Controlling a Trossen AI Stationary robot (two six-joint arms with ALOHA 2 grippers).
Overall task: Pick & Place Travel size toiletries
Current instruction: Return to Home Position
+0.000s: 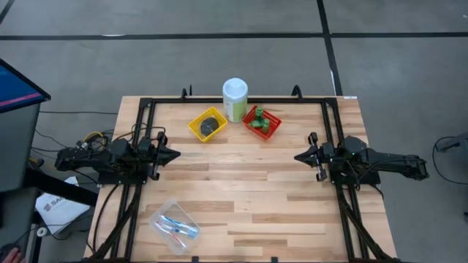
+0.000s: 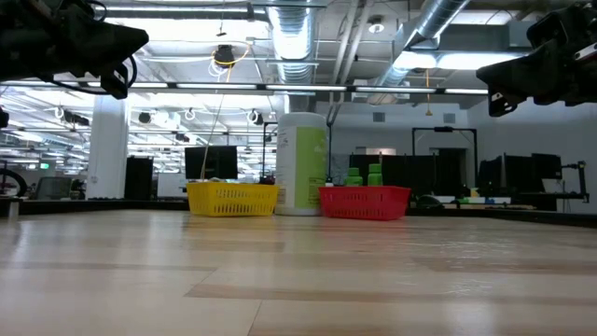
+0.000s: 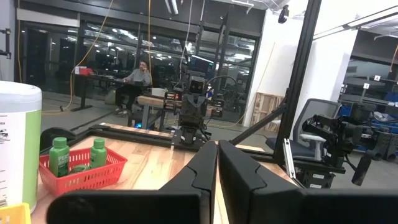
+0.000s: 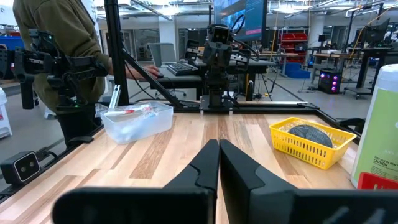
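Observation:
My left gripper [image 1: 175, 154] hangs shut above the table's left side and my right gripper [image 1: 297, 156] hangs shut above its right side; both are empty. The dark round tin lies in a yellow basket [image 1: 197, 131] at the far middle, also seen as the tin [image 4: 310, 133] in the right wrist view. The small green bottles [image 1: 257, 119] stand in a red basket [image 1: 272, 128]; the left wrist view shows the bottles [image 3: 60, 156] too. The thin blue and pink sticks [image 1: 178, 228] lie in a clear tray [image 1: 162, 214] near the near-left edge.
A tall pale-green canister with a white cap [image 1: 235, 99] stands between the two baskets. A black frame [image 1: 150, 102] borders the table. A person [image 4: 59, 37] stands beyond the table's left side. Bare wood lies between the grippers [image 1: 234, 175].

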